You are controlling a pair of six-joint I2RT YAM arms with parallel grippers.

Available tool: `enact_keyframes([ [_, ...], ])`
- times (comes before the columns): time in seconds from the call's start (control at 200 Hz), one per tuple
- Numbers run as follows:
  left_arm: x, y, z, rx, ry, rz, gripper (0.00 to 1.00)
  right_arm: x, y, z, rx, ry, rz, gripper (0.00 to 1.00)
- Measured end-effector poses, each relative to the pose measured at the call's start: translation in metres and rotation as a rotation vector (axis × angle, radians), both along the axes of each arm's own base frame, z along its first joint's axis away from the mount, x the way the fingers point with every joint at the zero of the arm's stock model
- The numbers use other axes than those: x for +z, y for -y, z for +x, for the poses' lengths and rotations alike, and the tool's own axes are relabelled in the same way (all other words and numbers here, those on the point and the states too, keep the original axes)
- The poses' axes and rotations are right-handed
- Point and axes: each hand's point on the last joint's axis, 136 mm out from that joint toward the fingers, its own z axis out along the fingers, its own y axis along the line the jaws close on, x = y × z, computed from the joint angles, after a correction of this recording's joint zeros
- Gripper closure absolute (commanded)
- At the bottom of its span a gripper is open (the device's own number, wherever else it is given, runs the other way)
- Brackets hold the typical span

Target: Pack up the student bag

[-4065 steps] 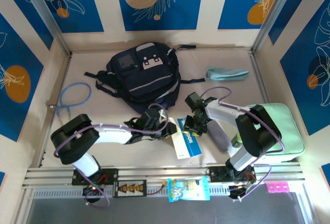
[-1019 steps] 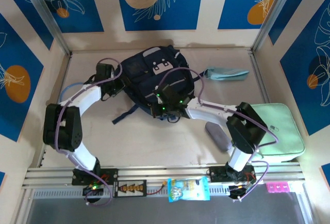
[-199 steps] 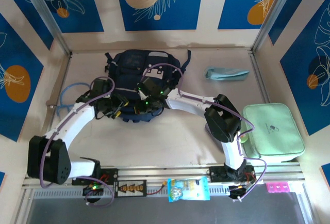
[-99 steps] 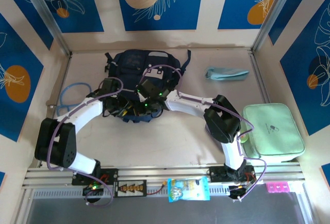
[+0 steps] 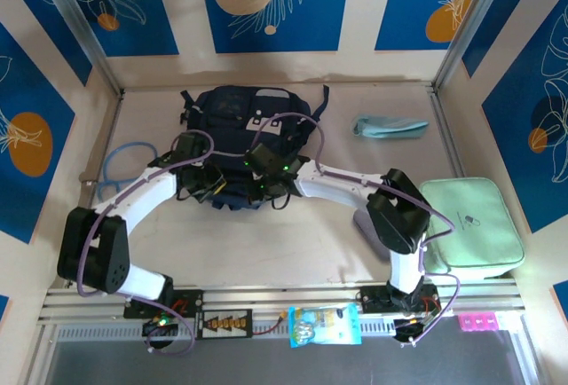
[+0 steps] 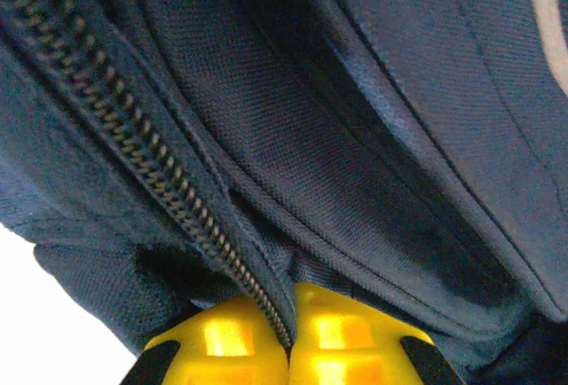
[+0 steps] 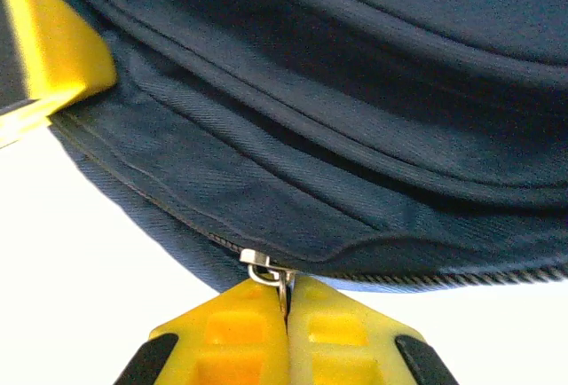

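Left tool [image 6: 288, 336]: fully closed; its two yellow fingertips meet at the bottom centre of the left wrist view, pinching the backpack's [image 6: 382, 119] fabric edge where the row of zipper teeth [image 6: 133, 163] runs down between them.
Right tool [image 7: 288, 307]: fully closed; the yellow fingertips at the bottom centre of the right wrist view clamp the small metal zipper pull [image 7: 264, 271], which sits on the lower seam of the dark fabric.
Tools together: seen from above, both sit at the near edge of the backpack, just beside each other, left of the frame's centre.
Backpack: dark navy, lying flat on the desk [image 5: 266, 252] in the upper middle of the overhead view, with black straps showing at its far corners.
Zipper: teeth closed along the stretch seen in the left wrist view.
Green case [image 5: 470, 225]: flat, mint, at the right edge of the overhead frame, well apart from the backpack.
Blue cloth item [image 5: 390, 126]: upper right, on the desk, apart from the backpack.
Blue cable loop [image 5: 124, 168]: left side of the frame, near the left arm.
Snack packet [image 5: 324, 325]: bottom centre, on the rail between the arm bases.
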Motion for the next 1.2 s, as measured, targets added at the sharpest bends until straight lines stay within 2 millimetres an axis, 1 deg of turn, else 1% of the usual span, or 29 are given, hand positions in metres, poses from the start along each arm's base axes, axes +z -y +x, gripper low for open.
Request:
enact_keyframes([
  [0.13,0.010,0.002,0.000,-0.017,0.025,-0.001,1.00,0.007,0.019,0.007,-0.057,0.044,-0.037,1.00],
  [0.19,0.013,0.002,0.001,-0.022,0.031,0.000,1.00,0.007,0.028,0.010,-0.087,0.049,-0.050,1.00],
  [0.305,0.015,0.002,-0.001,-0.027,0.034,0.005,1.00,0.002,0.043,0.017,-0.143,0.041,-0.075,1.00],
  [0.435,0.014,-0.003,-0.002,-0.018,0.031,0.030,1.00,-0.007,0.076,0.030,-0.236,0.029,-0.130,1.00],
  [0.525,0.014,-0.004,-0.002,-0.021,0.034,0.034,1.00,-0.005,0.089,0.039,-0.281,0.031,-0.139,1.00],
  [0.79,0.017,-0.004,-0.002,-0.033,0.046,0.037,1.00,-0.004,0.105,0.056,-0.327,0.015,-0.114,1.00],
  [0.885,0.017,-0.004,-0.002,-0.039,0.048,0.039,1.00,-0.004,0.111,0.066,-0.328,-0.002,-0.095,1.00],
  [0.985,0.017,-0.005,-0.005,-0.055,0.049,0.049,1.00,-0.002,0.113,0.078,-0.316,-0.002,-0.084,1.00],
  [1.08,0.017,-0.007,-0.007,-0.072,0.050,0.061,1.00,-0.005,0.115,0.088,-0.300,-0.004,-0.084,1.00],
  [1.2,0.016,-0.009,-0.010,-0.096,0.043,0.076,1.00,-0.013,0.122,0.099,-0.276,-0.012,-0.090,1.00],
])
